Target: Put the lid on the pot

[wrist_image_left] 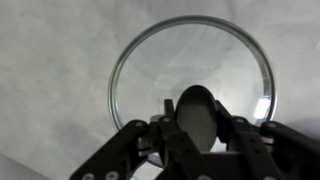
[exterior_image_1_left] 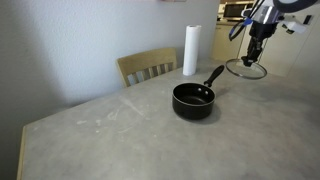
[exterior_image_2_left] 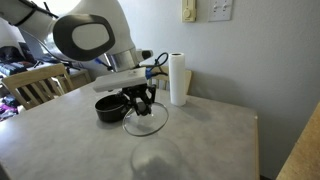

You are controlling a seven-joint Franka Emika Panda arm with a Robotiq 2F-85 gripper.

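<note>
Grey table (exterior_image_1_left: 100, 135) by a pale wall: lid gripped, pot uncovered.
A chair (exterior_image_1_left: 148, 66) and paper-towel roll (exterior_image_1_left: 191, 50) stand beyond the pot (exterior_image_1_left: 193, 100); its raised handle (exterior_image_1_left: 214, 77) points toward the lid (exterior_image_1_left: 246, 68), held near it by the gripper (exterior_image_1_left: 255, 56), pinched on the knob (wrist_image_left: 197, 108). The small knob could slip, or the rim clip that handle in crossing.

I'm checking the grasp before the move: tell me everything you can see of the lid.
The lid is a round, clear glass disc with a metal rim and a dark centre knob. The gripper is closed on that knob. The lid is beside the pot, apart from it; it is held clear of the table.
</note>
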